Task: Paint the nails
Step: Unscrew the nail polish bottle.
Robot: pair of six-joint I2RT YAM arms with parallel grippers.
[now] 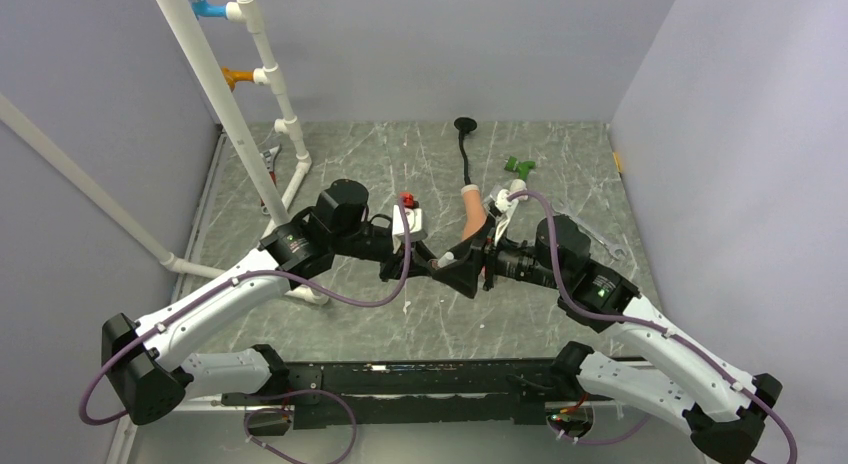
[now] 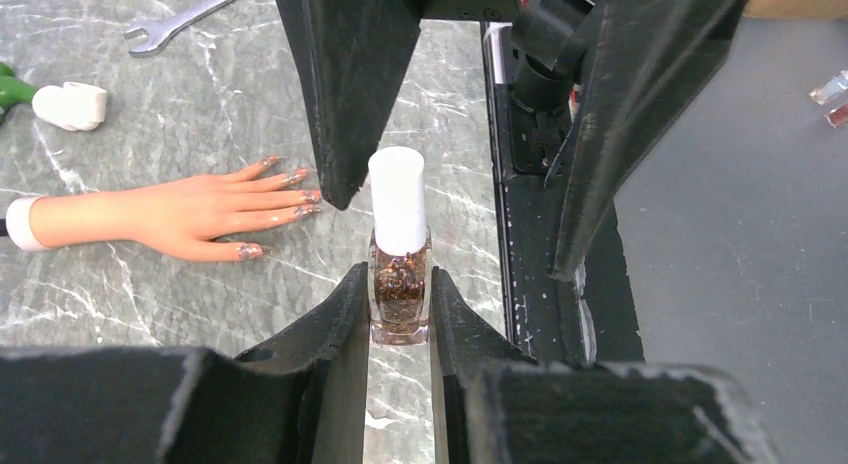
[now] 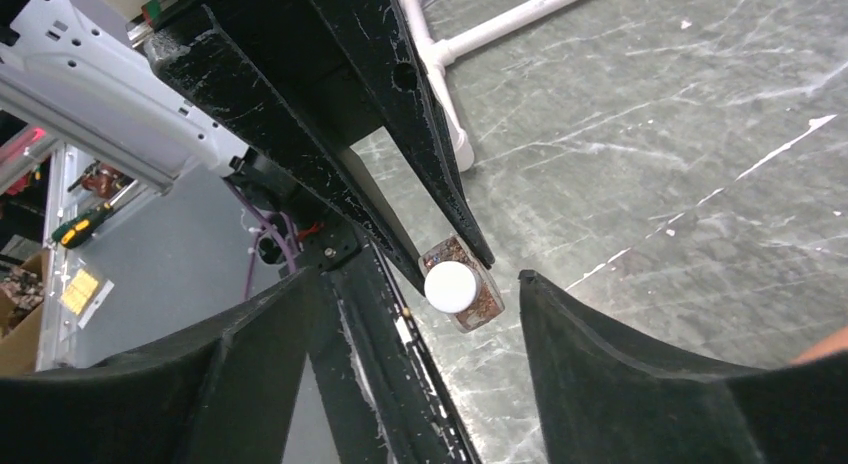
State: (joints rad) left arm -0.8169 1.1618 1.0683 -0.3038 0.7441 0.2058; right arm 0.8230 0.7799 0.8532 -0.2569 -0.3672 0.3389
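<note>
The peach mannequin hand (image 2: 170, 216) lies flat on the marble table, fingers pointing to the front, and its nails (image 2: 303, 198) carry glitter. It also shows in the top view (image 1: 472, 212). My left gripper (image 2: 400, 309) is shut on a small bottle of brown glitter polish (image 2: 400, 289) with a white cap (image 2: 398, 199), holding it tipped well over above the table. My right gripper (image 3: 418, 279) is open, with its fingers (image 2: 345, 104) on either side of the cap and not touching it. The cap faces the right wrist camera (image 3: 452, 286). Both grippers meet just in front of the hand (image 1: 455, 264).
A wrench (image 2: 185, 19) and a green pipe fitting with a white end (image 2: 60, 102) lie beyond the hand. A white PVC pipe frame (image 1: 265, 114) stands at the back left. A black round-headed cable (image 1: 465, 129) lies at the back. A small red and white object (image 1: 410, 216) sits by the left wrist.
</note>
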